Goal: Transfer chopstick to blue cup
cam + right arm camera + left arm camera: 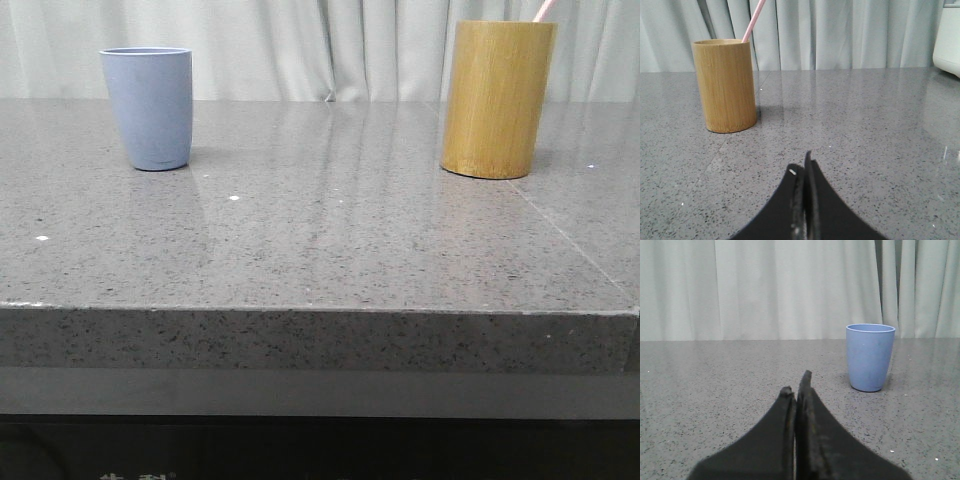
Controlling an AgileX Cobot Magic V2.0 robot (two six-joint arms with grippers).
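The pale blue cup point(147, 107) stands upright at the table's back left; the left wrist view has the blue cup point(869, 357) ahead of my left gripper point(796, 385), which is shut with nothing in it, low over the stone top. A pale pink chopstick point(543, 10) pokes out of the bamboo holder point(496, 98) at the back right. From the right wrist, the chopstick point(753, 20) leans in the bamboo holder point(725, 85), well ahead of my right gripper point(801, 165), also shut and holding nothing.
The grey speckled stone table point(330, 240) has a front edge point(320, 310) close to the camera. Pale curtains hang behind it. A white appliance point(947, 37) stands at the far edge in the right wrist view.
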